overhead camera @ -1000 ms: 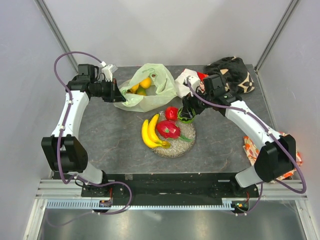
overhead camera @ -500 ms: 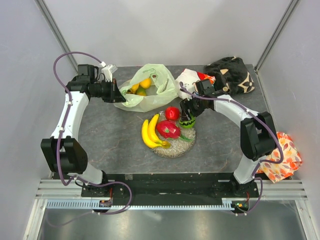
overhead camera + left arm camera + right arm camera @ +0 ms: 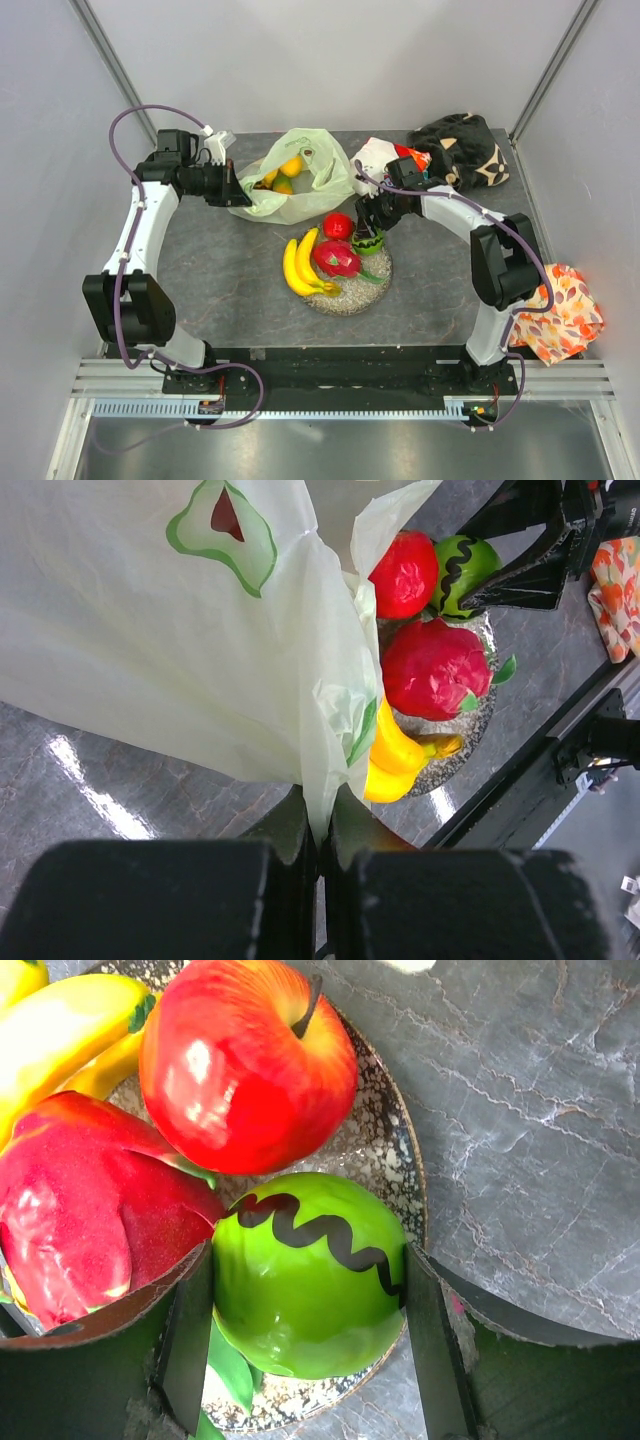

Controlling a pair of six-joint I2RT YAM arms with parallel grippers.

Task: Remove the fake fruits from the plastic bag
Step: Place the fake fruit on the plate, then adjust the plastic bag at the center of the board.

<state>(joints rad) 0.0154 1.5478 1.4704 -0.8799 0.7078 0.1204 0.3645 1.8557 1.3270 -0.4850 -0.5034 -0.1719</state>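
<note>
The pale green plastic bag lies at the back of the table with orange and yellow fruits inside. My left gripper is shut on the bag's edge, and the film is pinched between its fingers. My right gripper is shut on a green watermelon with a black zigzag, low over the right rim of the speckled round dish. On the dish lie a red apple, a pink dragon fruit and yellow bananas.
A white printed cloth and a dark patterned cloth lie at the back right. An orange leaf-patterned cloth hangs at the table's right edge. Grey walls stand close on three sides.
My right gripper has carried the green watermelon a little left and down onto the dish's rim, and its arm has folded in. The left gripper has held still on the bag.
</note>
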